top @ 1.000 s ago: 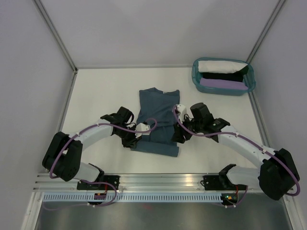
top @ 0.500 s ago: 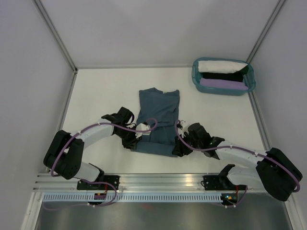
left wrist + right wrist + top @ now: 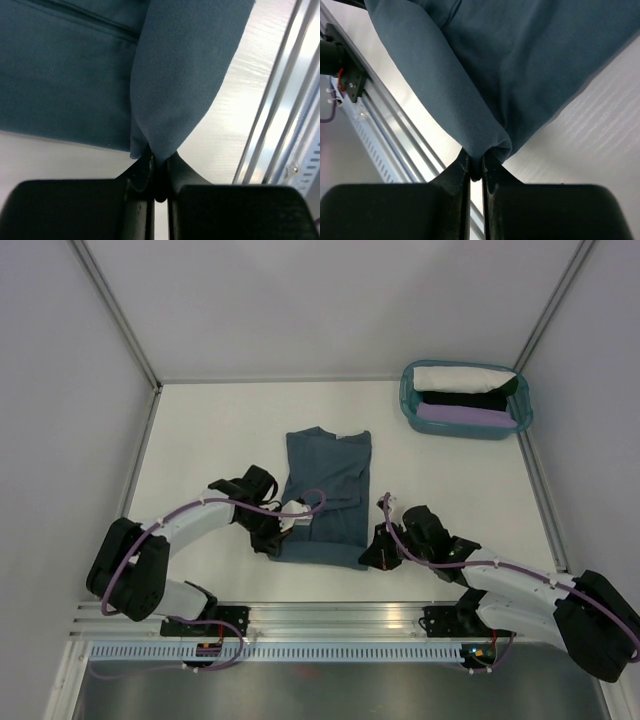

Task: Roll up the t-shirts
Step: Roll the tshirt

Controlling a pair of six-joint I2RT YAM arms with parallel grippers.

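— White tabletop [image 3: 220, 430]. Where's the slate-blue t-shirt [image 3: 325, 495]?
— Spread in the middle. The left fingers [image 3: 136, 180] are clenched on its near left hem corner, and the right fingers [image 3: 454, 181] pinch the near right corner.

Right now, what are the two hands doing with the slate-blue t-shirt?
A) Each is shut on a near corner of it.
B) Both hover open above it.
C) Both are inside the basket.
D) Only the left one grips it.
A: each wrist view shows cloth of the t-shirt pinched between shut jaws, in the left hand and the right hand alike.
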